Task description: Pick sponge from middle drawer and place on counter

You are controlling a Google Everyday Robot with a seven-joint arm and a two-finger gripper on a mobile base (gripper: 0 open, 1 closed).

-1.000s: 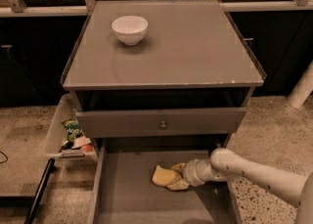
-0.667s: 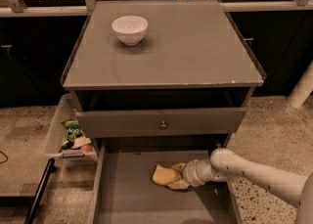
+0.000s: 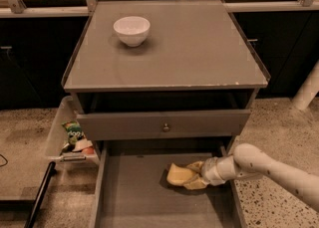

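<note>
The yellow sponge (image 3: 177,174) lies in the pulled-out grey middle drawer (image 3: 134,194), right of its centre, low in the camera view. My gripper (image 3: 192,176) reaches in from the right on a white arm, with a cream finger on each side of the sponge's right end. It is shut on the sponge, which sits at or just above the drawer floor. The grey counter (image 3: 194,48) is the cabinet top above.
A white bowl (image 3: 131,30) stands at the counter's back left. A drawer front with a small knob (image 3: 165,127) overhangs the open drawer. A side bin with snack packets (image 3: 75,135) hangs at the left. A white pole (image 3: 306,90) stands at the right.
</note>
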